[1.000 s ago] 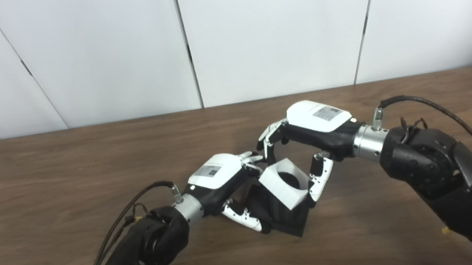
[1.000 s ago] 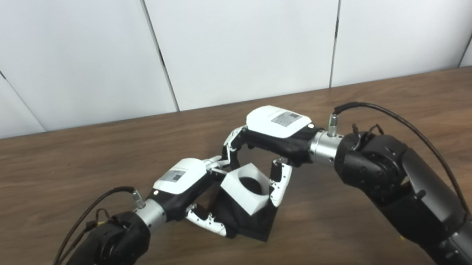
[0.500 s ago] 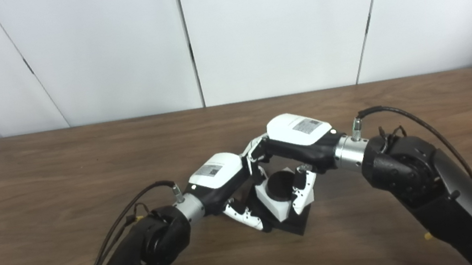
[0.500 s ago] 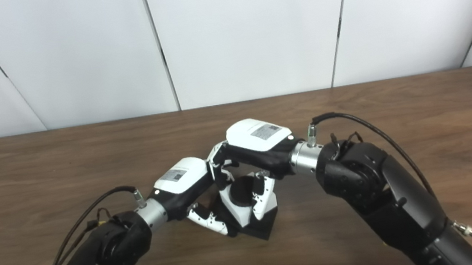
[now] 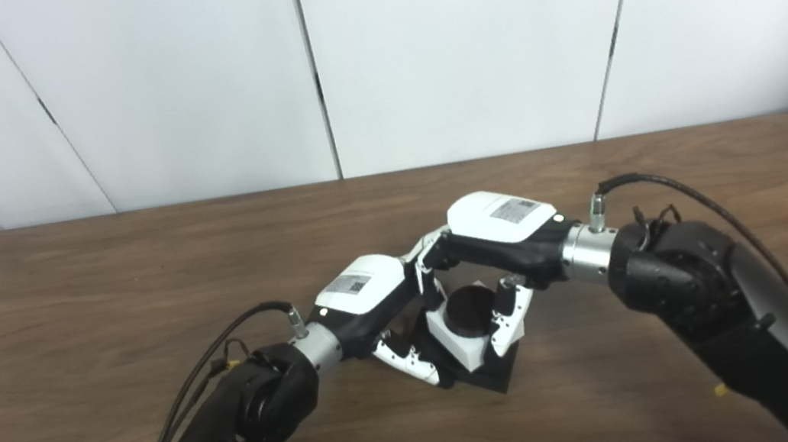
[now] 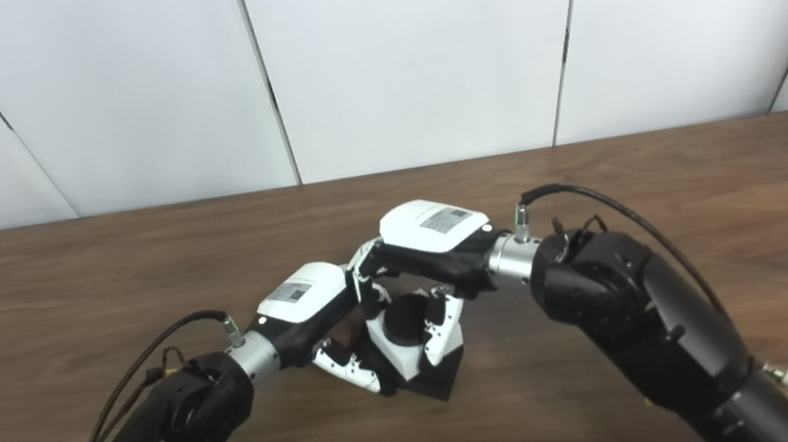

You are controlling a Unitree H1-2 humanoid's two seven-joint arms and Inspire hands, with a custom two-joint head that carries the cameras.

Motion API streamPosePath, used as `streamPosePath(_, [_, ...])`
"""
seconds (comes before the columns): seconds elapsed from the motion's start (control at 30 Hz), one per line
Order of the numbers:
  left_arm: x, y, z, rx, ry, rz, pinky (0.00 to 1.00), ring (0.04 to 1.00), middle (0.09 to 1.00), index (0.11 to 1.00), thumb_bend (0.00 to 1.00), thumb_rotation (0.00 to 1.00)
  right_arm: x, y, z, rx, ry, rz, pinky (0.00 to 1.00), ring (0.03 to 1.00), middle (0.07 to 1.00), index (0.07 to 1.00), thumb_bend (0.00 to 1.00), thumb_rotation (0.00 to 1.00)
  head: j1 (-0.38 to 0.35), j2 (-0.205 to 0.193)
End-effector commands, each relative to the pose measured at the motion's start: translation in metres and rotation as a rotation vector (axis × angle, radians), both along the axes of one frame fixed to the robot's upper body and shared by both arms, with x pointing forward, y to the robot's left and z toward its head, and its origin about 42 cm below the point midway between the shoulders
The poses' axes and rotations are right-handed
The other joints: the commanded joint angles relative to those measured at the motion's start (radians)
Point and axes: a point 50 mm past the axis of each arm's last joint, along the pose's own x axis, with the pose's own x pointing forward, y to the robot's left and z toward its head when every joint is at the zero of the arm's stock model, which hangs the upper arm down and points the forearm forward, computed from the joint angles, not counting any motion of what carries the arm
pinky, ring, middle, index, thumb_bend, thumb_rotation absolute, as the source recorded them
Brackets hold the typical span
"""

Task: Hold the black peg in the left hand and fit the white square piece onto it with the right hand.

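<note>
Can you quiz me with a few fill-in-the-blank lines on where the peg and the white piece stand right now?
1. The white square piece sits on the ____ peg.
2. The right hand grips the white square piece from ____.
3. The black base rests on the ____ table.
4. The left hand holds the black part at its ____ side as seen in the pictures.

Missing words: black; above; wooden; left
</note>
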Motion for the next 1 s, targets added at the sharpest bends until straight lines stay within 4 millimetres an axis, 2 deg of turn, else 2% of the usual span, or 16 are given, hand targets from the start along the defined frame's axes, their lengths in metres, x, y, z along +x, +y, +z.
streamPosePath(0.0, [-0.004,0.003,-0.015,0.086,0.052,-0.008,0.92,0.961,0.919,0.494,0.52,0.07,0.005,-0.004,0.022,-0.008,-0.051,-0.006,0.65,0.796,0.832,0.75,0.82,0.27,0.0,0.001])
streamPosePath(0.23, [-0.002,0.008,-0.015,0.085,0.053,-0.006,0.92,0.957,0.914,0.493,0.52,0.07,0.008,-0.021,0.029,-0.018,-0.053,-0.052,0.63,0.801,0.85,0.755,0.85,0.23,-0.003,0.001])
streamPosePath(0.43, [0.0,0.011,-0.013,0.091,0.056,-0.004,0.92,0.961,0.92,0.493,0.52,0.06,0.007,-0.039,0.039,-0.01,-0.05,-0.109,0.64,0.82,0.882,0.834,0.87,0.22,-0.014,0.001])
streamPosePath(0.6, [0.0,0.013,-0.012,0.09,0.051,-0.003,0.91,0.958,0.917,0.493,0.52,0.06,0.005,-0.055,0.045,-0.016,-0.053,-0.156,0.65,0.825,0.89,0.847,0.87,0.21,-0.022,0.001])
streamPosePath(0.7, [0.0,0.015,-0.012,0.092,0.054,-0.001,0.91,0.958,0.918,0.493,0.52,0.06,0.005,-0.068,0.047,-0.017,-0.057,-0.186,0.66,0.826,0.892,0.847,0.87,0.21,-0.03,0.0])
streamPosePath(0.8, [0.0,0.017,-0.012,0.088,0.052,0.001,0.92,0.958,0.918,0.493,0.52,0.06,0.005,-0.084,0.047,0.002,-0.069,-0.245,0.66,0.819,0.883,0.831,0.85,0.17,-0.035,-0.002])
streamPosePath(0.97, [0.0,0.019,-0.013,0.095,0.045,-0.003,0.9,0.954,0.916,0.493,0.52,0.07,0.004,-0.099,0.038,0.082,-0.116,-0.316,0.6,0.763,0.837,0.78,0.78,0.11,-0.042,-0.005])
